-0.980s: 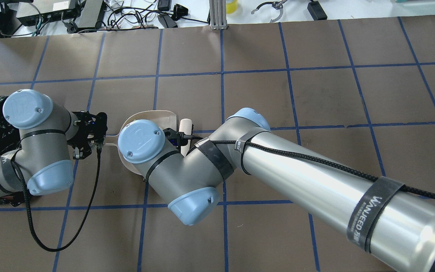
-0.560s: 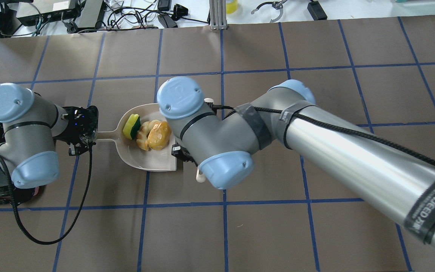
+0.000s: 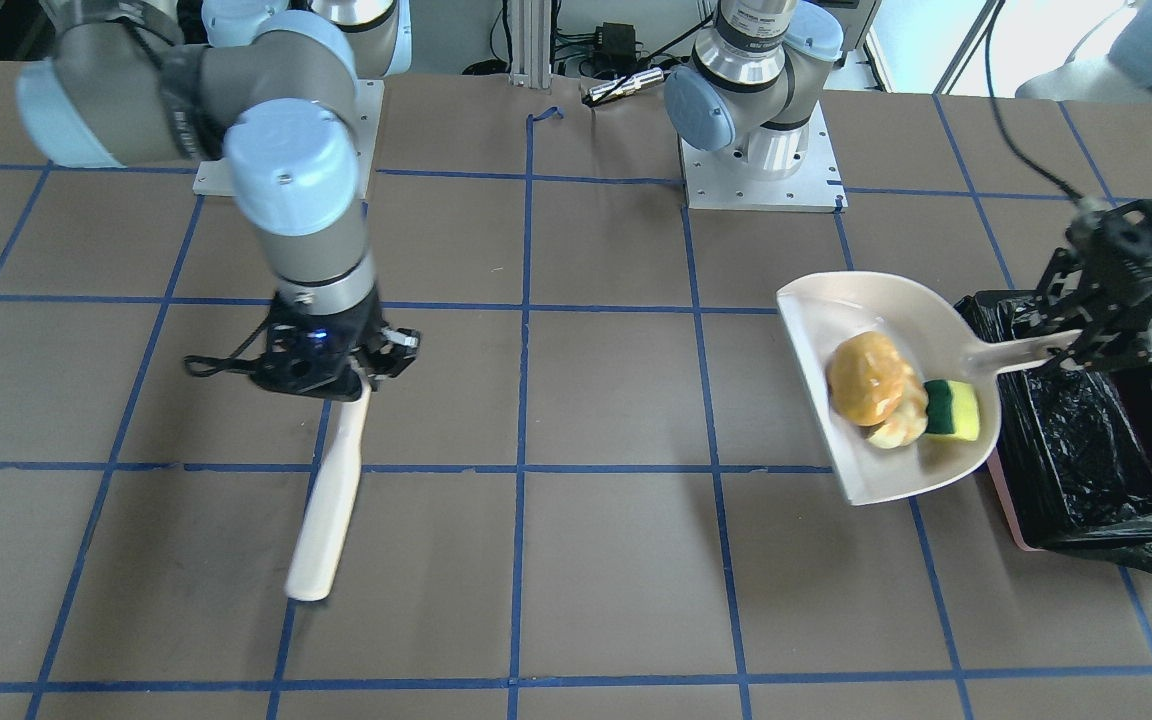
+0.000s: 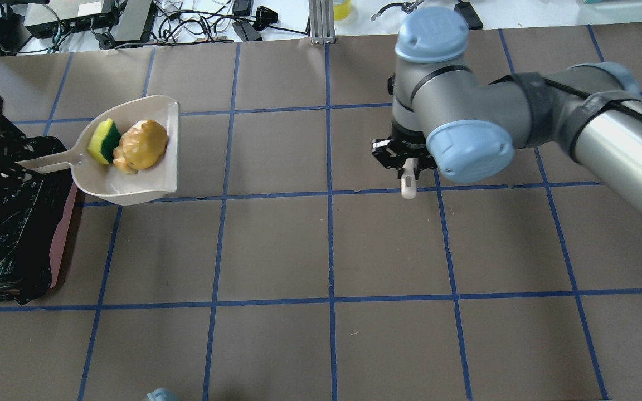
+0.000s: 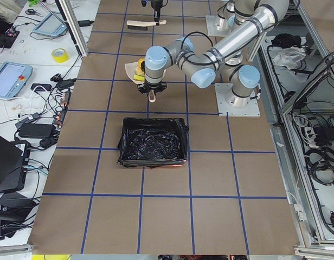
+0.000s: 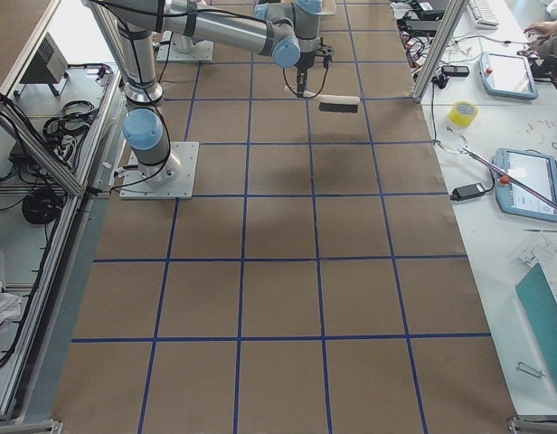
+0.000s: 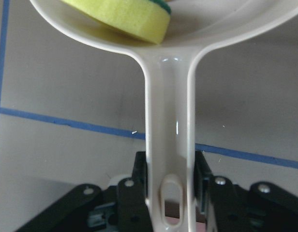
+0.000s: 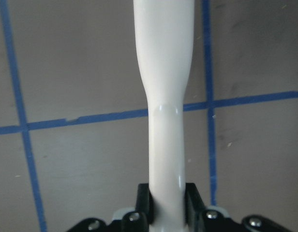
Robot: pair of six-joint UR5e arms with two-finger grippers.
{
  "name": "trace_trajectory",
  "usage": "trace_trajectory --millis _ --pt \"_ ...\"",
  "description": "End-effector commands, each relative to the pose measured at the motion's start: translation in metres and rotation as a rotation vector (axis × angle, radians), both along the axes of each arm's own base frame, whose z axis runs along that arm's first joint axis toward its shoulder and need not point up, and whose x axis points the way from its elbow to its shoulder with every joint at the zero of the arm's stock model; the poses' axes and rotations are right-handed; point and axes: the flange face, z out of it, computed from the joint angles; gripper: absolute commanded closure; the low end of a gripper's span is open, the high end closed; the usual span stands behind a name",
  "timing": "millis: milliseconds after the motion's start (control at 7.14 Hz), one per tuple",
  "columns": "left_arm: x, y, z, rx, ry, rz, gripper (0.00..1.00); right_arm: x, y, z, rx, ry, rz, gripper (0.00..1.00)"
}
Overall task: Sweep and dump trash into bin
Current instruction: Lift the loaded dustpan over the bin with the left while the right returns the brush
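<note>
My left gripper [image 3: 1086, 335] is shut on the handle [image 7: 168, 145] of the pale dustpan [image 3: 836, 310], also seen in the overhead view [image 4: 131, 192]. The pan holds the trash: an orange-brown lump [image 3: 866, 378], a tan croissant piece [image 3: 898, 432] partly under it, and a yellow-green wedge [image 3: 956, 412]. The pan hangs at the edge of the pink bin with its black bag [image 3: 1076, 450], also seen in the overhead view [image 4: 3, 223]. My right gripper [image 3: 361, 372] is shut on a white brush handle [image 3: 331, 510], far from the pan, with the brush held about level above the table.
Blue tape lines grid the brown table. The arm base plates [image 3: 756, 170] stand at the robot's side of the table. Cables and electronics [image 4: 131, 22] lie beyond the far edge. The brush head [image 6: 337, 104] shows in the exterior right view.
The arms have moved apart. My left gripper has carried the loaded dustpan left to the bin's edge. My right gripper has carried the brush far to the right.
</note>
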Motion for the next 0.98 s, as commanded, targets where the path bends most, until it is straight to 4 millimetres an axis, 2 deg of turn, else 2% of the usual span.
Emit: trace_trajectory --millis 0,140,420,560,700,840 --pt "0.107 0.049 0.032 -0.043 -0.016 0.069 1.00 -0.154 -0.030 -0.002 0.013 -0.008 0.037 1.00" --pt "0.163 0.081 0.032 -0.075 -0.064 0.124 1.00 -0.203 -0.035 -0.010 0.017 -0.016 0.120 1.00" --pt "0.230 0.105 0.026 -0.124 -0.273 0.055 1.00 -0.277 -0.039 -0.025 0.006 -0.011 0.140 1.00" --pt "0.258 0.113 0.036 -0.118 -0.392 0.063 1.00 -0.291 -0.044 -0.034 -0.020 0.002 0.124 1.00" --pt "0.273 0.120 0.055 -0.024 -0.509 0.024 1.00 -0.292 -0.044 -0.048 0.000 -0.007 0.115 1.00" --pt "0.271 0.115 0.056 0.024 -0.550 0.006 1.00 -0.286 -0.037 -0.062 0.008 -0.032 0.107 1.00"
